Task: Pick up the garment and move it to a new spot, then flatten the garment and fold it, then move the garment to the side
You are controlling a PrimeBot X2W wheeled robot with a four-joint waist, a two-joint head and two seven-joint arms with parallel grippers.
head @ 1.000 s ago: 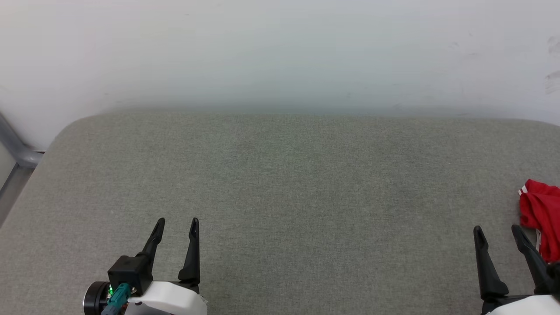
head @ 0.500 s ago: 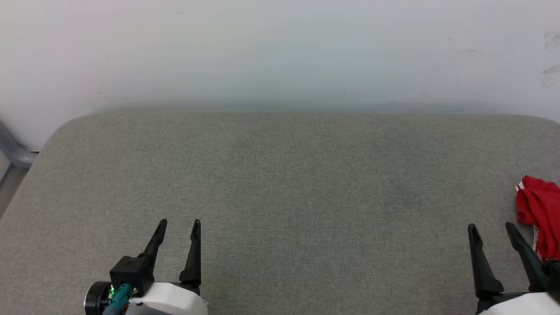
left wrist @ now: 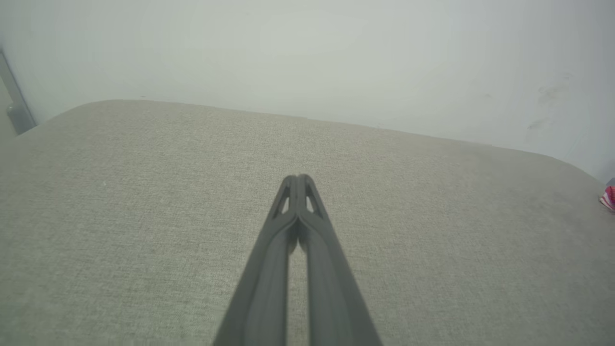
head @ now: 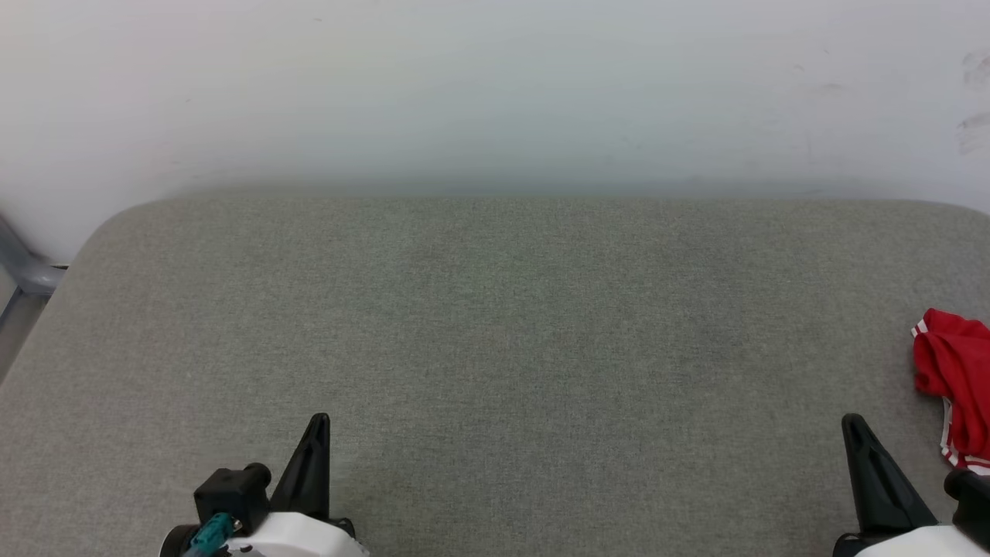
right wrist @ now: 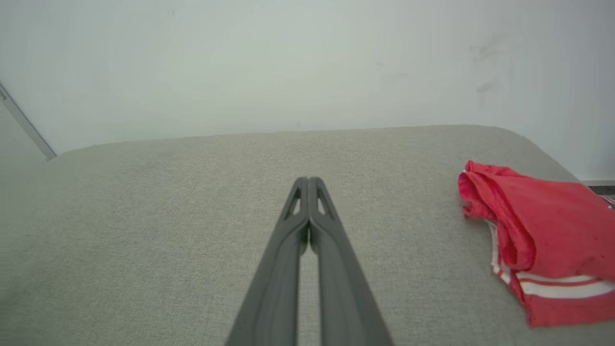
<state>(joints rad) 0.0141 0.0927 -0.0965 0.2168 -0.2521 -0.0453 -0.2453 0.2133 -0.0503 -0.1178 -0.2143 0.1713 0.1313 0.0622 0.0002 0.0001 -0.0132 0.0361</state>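
Status: left tool (head: 318,424) and right tool (head: 853,424) are both pressed together, fingertips met, nothing pinched. Both are held over the bare grey fabric-covered tabletop (head: 495,325), tips aimed at the pale wall (head: 495,93).

The bright red jersey-style garment with red-and-white striped trim (right wrist: 543,240) is seen just right of the right tool, slightly ahead of its tips and well apart from the left tool, at the tabletop's right edge. It is touched by neither tool.

Progress: the garment is bunched, with a rolled red edge doubled over. It is not laid flat, and no tidy fold is seen. Lettering is not seen. Two stages are fitted: a heap waiting to be lifted to a new spot, or a loosely folded bundle put to the side. Which one cannot be settled here.

Orientation: the visible part's long axis is run roughly parallel to the right tool's fingers, near to far. The striped trim end is turned toward the tool's base; the rolled red end is pointed toward the wall. The right part is cut off at the frame edge, so full extent cannot be told.
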